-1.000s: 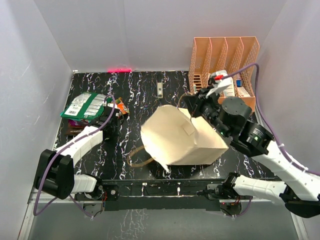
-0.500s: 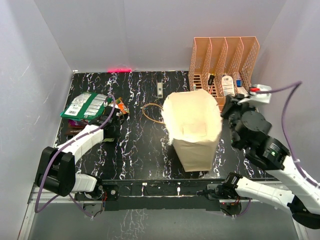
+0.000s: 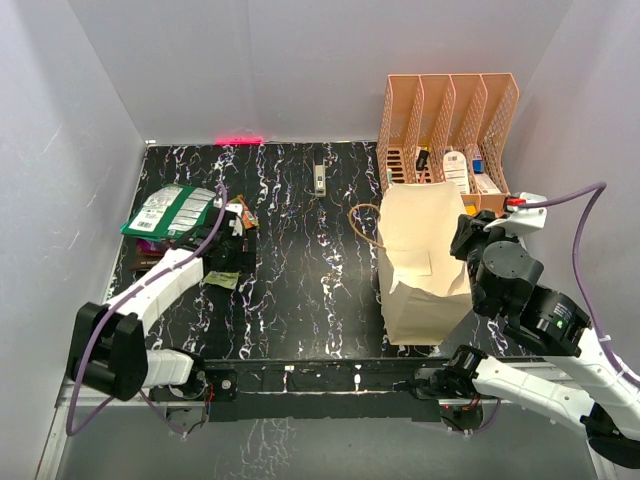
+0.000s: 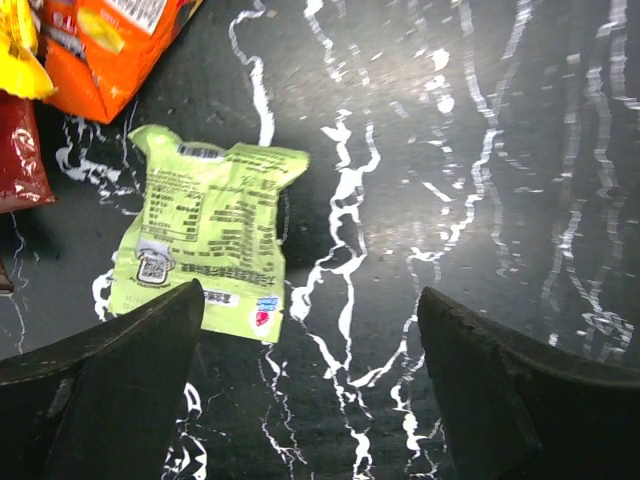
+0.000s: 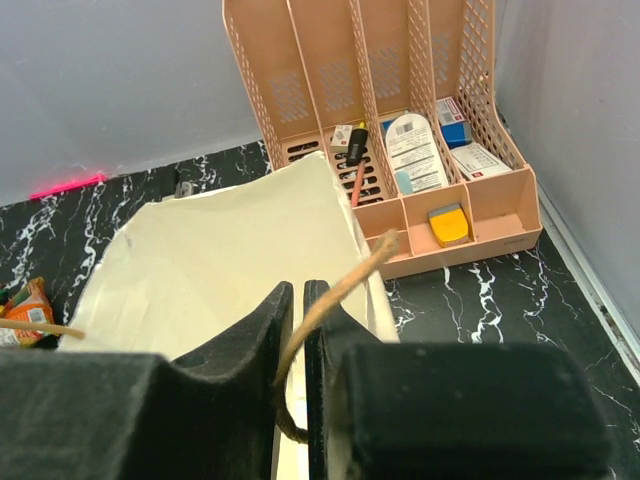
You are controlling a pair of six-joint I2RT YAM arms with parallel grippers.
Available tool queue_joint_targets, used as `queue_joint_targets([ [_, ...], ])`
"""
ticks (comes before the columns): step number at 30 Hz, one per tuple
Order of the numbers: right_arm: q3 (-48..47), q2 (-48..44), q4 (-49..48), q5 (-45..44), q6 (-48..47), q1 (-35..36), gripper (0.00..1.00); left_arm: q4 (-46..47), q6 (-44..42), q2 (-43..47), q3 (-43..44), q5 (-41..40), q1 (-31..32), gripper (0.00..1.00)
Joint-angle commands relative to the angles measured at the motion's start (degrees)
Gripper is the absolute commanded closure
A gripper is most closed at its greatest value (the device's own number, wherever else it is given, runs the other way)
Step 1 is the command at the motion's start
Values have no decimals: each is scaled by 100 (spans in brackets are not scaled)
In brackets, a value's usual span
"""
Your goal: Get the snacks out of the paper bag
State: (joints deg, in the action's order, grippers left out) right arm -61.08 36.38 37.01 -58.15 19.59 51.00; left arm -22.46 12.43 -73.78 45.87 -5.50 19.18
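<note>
- Letting go on my left side: my left gripper [image 4: 310,300] now has its fingers spread wide, where a second ago they were clenched over the heap.
- A light green packet [image 4: 205,240] lies flat on the black marbled table [image 3: 300,250], printed back up, just ahead of my left finger. It was not on show there earlier.
- An orange packet [image 4: 100,40] and a dark red packet [image 4: 20,150] lie just beyond it, and a big green-and-white packet [image 3: 168,210] tops the heap at the table's left side.
- My right gripper [image 5: 300,290] is clenched on the paper bag's brown cord handle [image 5: 345,275], with the cord running up between nearly closed jaws.
- The paper bag [image 3: 425,255] stands upright on the right, just before the peach mesh file organiser [image 3: 450,110]. A second ago it lay tipped mid-table, then it stood nearer the centre with its mouth open.
</note>
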Motion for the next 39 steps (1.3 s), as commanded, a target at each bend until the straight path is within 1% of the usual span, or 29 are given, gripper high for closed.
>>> queue_joint_targets([
  [1,-318,44,278,-9,2,15,81,275,-250,728,-134,703,-36,8],
  [2,-374,59,334,10,2,14,79,336,-255,845,-161,757,-33,3],
  [3,-423,51,373,46,-5,15,78,401,-264,938,-197,788,-37,2],
  [5,-526,-12,402,167,-85,15,77,485,-290,1105,-239,894,-37,2],
  [10,-669,-247,394,226,-199,15,67,721,-350,1446,-340,1413,-34,2],
  [12,-690,-315,397,200,-280,15,65,782,-343,1587,-381,1433,-29,2],
  [16,-765,-421,497,173,-308,15,56,866,-346,1771,-427,1670,-26,2],
  [19,-856,-481,529,257,-390,15,54,1021,27,1787,-322,2262,-21,2],
  [22,-1053,-483,656,352,-443,14,50,1305,785,1683,-145,2929,-7,2],
  [24,-1176,-484,713,520,-494,19,45,1553,1364,1733,-100,3115,-8,2],
  [26,-1305,-478,732,842,-670,15,37,1684,1752,1829,1,3139,-9,2],
  [29,-1612,-442,956,1286,-794,15,24,1531,1926,1776,557,3174,-6,2],
  [33,-2124,-464,1174,1743,-800,17,11,1011,1777,1433,1688,3186,-9,2],
  [37,-2817,-413,1097,2187,-922,15,3,534,1590,1100,3030,3085,-4,2],
  [39,-3107,-334,991,2373,-1058,15,2,373,1555,971,3629,3091,-6,2],
])
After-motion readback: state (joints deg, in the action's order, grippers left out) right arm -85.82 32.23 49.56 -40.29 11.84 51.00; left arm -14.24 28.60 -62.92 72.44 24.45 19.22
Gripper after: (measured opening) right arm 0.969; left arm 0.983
